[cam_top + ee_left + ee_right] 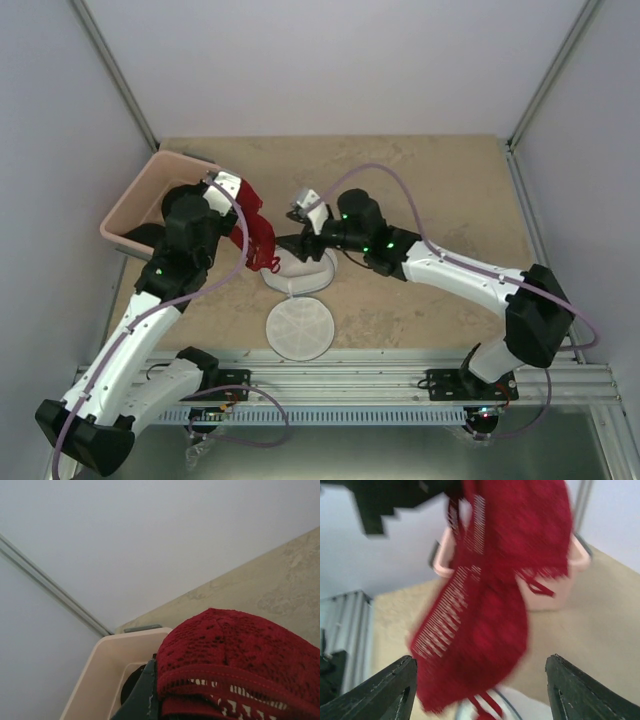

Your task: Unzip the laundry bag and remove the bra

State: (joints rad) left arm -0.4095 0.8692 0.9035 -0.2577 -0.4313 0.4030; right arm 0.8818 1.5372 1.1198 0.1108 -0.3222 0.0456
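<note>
Over the left part of the desk point(430, 170), the bra point(256, 228) is held up clear of the surface by the left fingers point(142, 696), which are closed tight on its upper part. Its lower end and straps hang down at the left rim of the laundry bag point(300, 270); whether they touch the mesh cannot be told. The bag is set near the desk's centre with its top open, and its round lid point(298, 328) is laid flat just beside it, toward the near edge. The right fingers point(390, 690) are spread wide and grip nothing; they are pointed at the hanging bra from the bag's right side, high over the bag's far rim. A pink bin point(135, 200) is placed at the far left corner, just behind the left arm's wrist, with its rim near the raised bra. Bare desk is seen along the far edge and the right side, with the right arm reaching across above it. Between the bin, the bag and the two wrists the room is tight.
</note>
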